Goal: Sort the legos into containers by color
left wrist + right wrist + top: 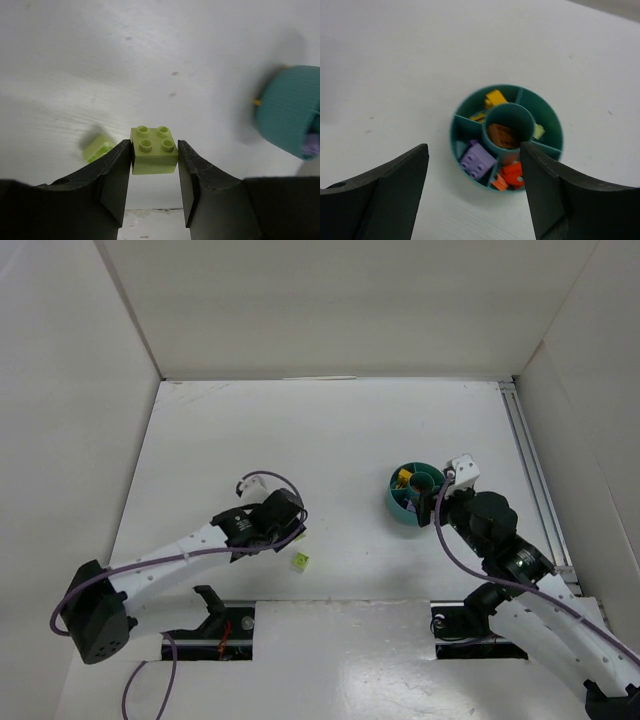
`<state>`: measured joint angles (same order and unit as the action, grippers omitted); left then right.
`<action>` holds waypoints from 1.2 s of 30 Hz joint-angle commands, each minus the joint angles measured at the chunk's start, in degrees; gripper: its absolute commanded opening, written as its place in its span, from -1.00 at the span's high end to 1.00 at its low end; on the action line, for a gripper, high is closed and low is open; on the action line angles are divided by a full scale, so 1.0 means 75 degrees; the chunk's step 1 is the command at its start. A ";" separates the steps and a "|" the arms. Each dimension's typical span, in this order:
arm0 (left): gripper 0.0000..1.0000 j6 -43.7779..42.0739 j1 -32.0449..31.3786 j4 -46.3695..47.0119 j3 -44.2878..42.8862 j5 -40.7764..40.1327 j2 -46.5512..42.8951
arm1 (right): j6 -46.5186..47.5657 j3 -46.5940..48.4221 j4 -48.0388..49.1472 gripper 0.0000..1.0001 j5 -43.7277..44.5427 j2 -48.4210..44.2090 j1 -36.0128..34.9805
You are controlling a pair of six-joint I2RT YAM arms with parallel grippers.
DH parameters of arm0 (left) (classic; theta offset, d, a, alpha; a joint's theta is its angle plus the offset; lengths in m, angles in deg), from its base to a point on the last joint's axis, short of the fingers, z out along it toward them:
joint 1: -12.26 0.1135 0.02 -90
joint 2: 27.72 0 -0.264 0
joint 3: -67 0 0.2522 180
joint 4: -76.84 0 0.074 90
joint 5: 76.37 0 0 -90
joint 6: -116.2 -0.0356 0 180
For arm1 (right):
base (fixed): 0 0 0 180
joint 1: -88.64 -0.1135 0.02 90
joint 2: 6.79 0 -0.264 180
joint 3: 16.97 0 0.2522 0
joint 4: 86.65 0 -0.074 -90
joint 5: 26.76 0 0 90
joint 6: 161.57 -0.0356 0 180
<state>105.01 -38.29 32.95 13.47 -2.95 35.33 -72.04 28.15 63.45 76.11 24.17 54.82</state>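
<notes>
My left gripper is shut on a lime green brick, studs up, held clear of the table. A second lime green brick lies blurred on the table to its left; one lime brick shows in the top view just below the left gripper. The teal bowl holds yellow bricks, a purple brick, orange pieces, a lime brick and a brown brick in its central cup. My right gripper hangs open and empty above the bowl.
The bowl stands right of the table's middle, and it shows at the right edge of the left wrist view. White walls enclose the table at the back and on both sides. A metal rail runs along the right edge.
</notes>
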 commanded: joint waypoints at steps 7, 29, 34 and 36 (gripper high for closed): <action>0.60 -0.3357 -0.0105 0.4003 0.0075 0.1212 -0.1995 | 0.1467 0.0261 0.2561 -0.63 -0.5462 0.0945 -0.0621; 0.49 -0.5421 -0.0105 0.5634 -0.0651 0.5573 -0.1703 | 0.3590 0.1444 0.2890 -0.36 -0.5230 0.2013 -0.2217; 0.49 -0.5421 -0.0105 0.5716 -0.0651 0.5656 -0.1633 | 0.3590 0.1444 0.3042 -0.15 -0.5371 0.2013 -0.2217; 0.49 -0.5339 -0.0105 0.5717 -0.0651 0.5738 -0.1563 | 0.3590 0.1444 0.3043 -0.05 -0.5511 0.2013 -0.2217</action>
<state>65.40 -38.68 72.42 11.09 36.59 23.28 -45.83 36.06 81.59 36.72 39.49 38.65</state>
